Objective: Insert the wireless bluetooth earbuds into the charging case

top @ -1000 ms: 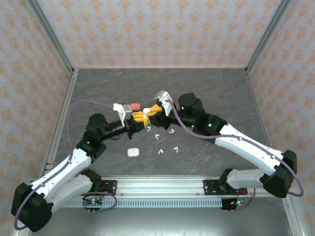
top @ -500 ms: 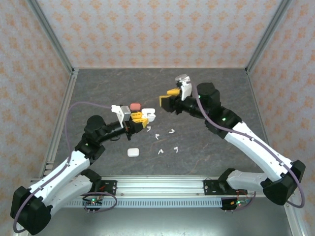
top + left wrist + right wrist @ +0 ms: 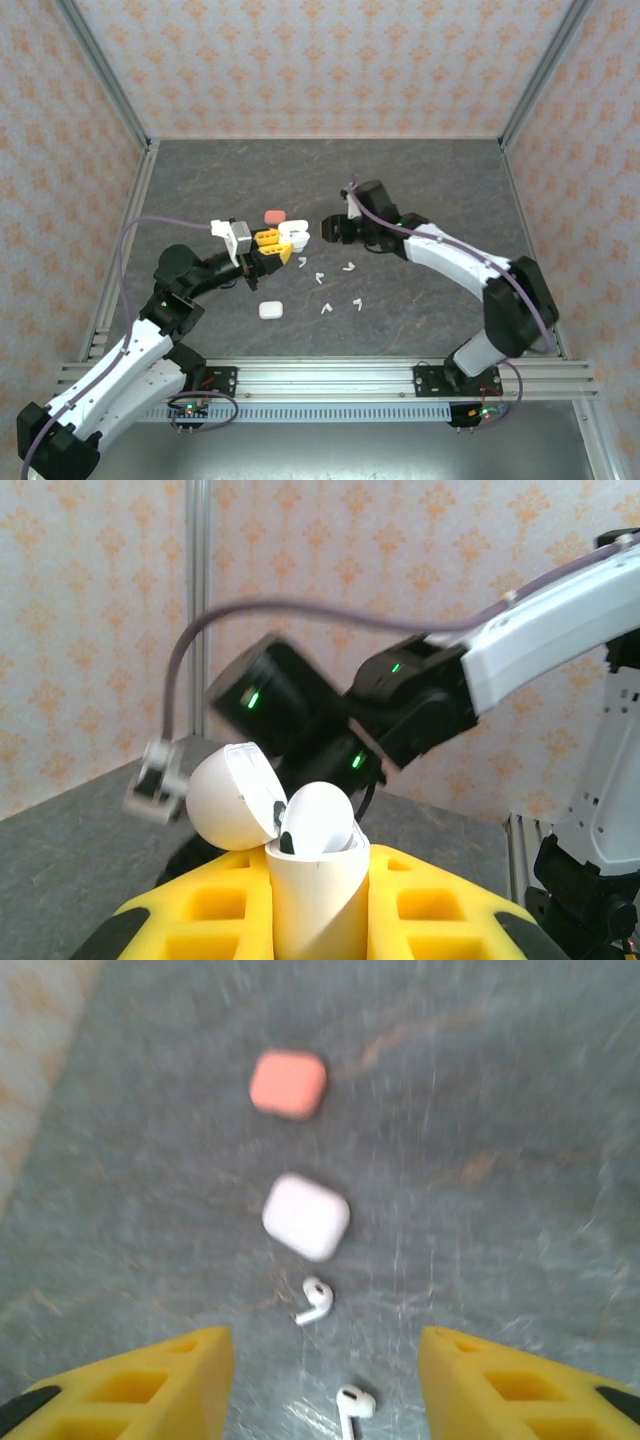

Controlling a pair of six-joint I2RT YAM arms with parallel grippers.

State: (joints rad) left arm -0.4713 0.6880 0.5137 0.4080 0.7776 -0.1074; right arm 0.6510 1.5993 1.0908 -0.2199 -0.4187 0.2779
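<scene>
The left arm [image 3: 130,345] climbs from the lower left of the top view and folds at the elbow toward centre frame, with its wrist about level. The left tool [image 3: 272,246] is clamped on a white charging case [image 3: 318,900], held upright with its lid open between yellow fingers [image 3: 470,910]. The right arm [image 3: 450,262] sweeps from the lower right up and across to centre frame, its wrist pitched downward. The right tool [image 3: 325,1360] has its jaws spread wide and empty.

Dark grey tabletop [image 3: 420,170], patterned orange walls [image 3: 320,60], aluminium rail [image 3: 330,375] at near edge
</scene>
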